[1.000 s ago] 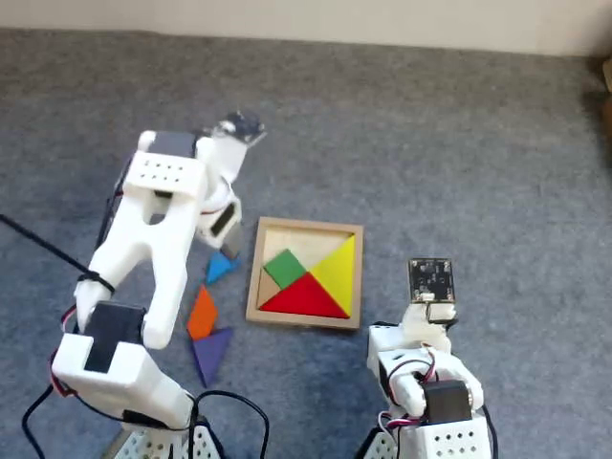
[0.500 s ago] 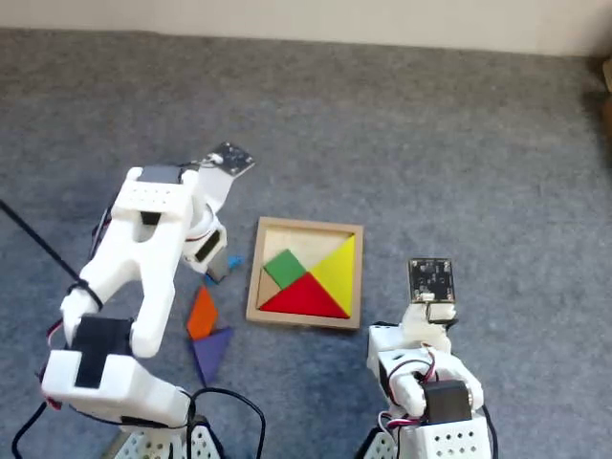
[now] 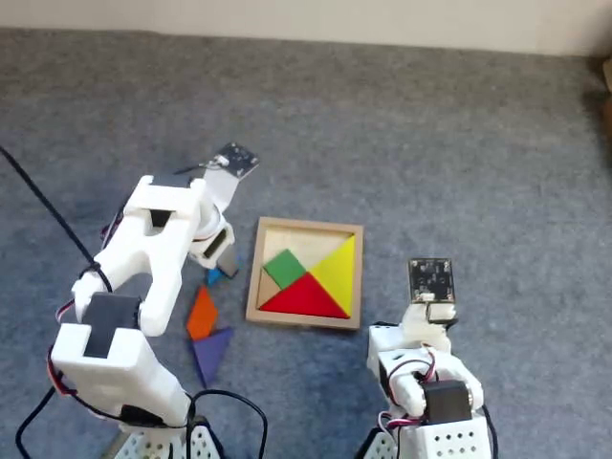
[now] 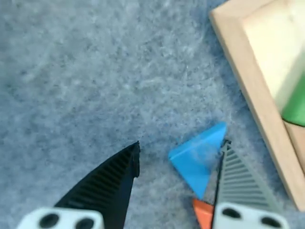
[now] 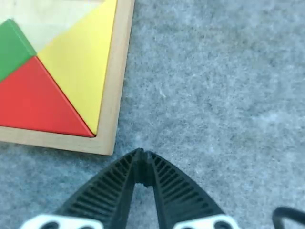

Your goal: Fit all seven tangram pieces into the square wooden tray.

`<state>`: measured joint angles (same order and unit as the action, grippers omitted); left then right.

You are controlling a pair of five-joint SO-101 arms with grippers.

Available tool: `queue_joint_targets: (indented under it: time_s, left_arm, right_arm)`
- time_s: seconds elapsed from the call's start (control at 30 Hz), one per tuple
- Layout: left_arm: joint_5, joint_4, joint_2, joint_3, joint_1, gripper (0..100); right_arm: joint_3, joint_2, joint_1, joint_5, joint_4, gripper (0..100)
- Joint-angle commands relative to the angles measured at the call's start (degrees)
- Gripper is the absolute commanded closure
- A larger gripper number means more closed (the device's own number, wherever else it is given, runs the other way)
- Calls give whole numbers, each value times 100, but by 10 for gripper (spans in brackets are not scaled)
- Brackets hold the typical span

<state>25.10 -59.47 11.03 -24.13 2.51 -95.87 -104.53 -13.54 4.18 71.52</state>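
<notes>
The square wooden tray [image 3: 256, 287] lies mid-table holding a green square [image 3: 284, 267], a red triangle [image 3: 304, 296] and a yellow triangle [image 3: 338, 271]. Left of the tray lie a small blue triangle [image 3: 214, 275], an orange piece [image 3: 202, 313] and a purple triangle [image 3: 210, 351]. My left gripper [image 4: 180, 149] is open, low over the carpet, with the blue triangle [image 4: 199, 156] between its fingers, against the grey one. An orange tip [image 4: 203, 213] shows just behind. My right gripper [image 5: 142, 161] is shut on nothing, near the tray's corner [image 5: 110, 142].
Grey carpet covers the whole table. The right arm's base [image 3: 426, 392] sits folded at the front right, just off the tray's near right corner. Open carpet lies beyond and to the right of the tray.
The left arm has drawn back and lowered, bringing its open gripper down around the blue triangle. The right arm has kept still.
</notes>
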Motion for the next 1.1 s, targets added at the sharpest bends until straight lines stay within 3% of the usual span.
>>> queue_joint_targets:
  time_s: [0.0, 0.27, 0.87, 1.07]
  left_arm:
    - [62, 62, -4, 136, -119, 737]
    - [62, 53, 31, 101, -198, 743]
    - [9, -510, -4, 84, -462, 884]
    - [-554, -510, -48, 154, -470, 926]
  right_arm:
    - [-716, -66, 48, -53, 31, 992]
    - [-716, -66, 48, -53, 31, 992]
    - [-716, -66, 48, -53, 31, 992]
    - [-716, -66, 48, -53, 31, 992]
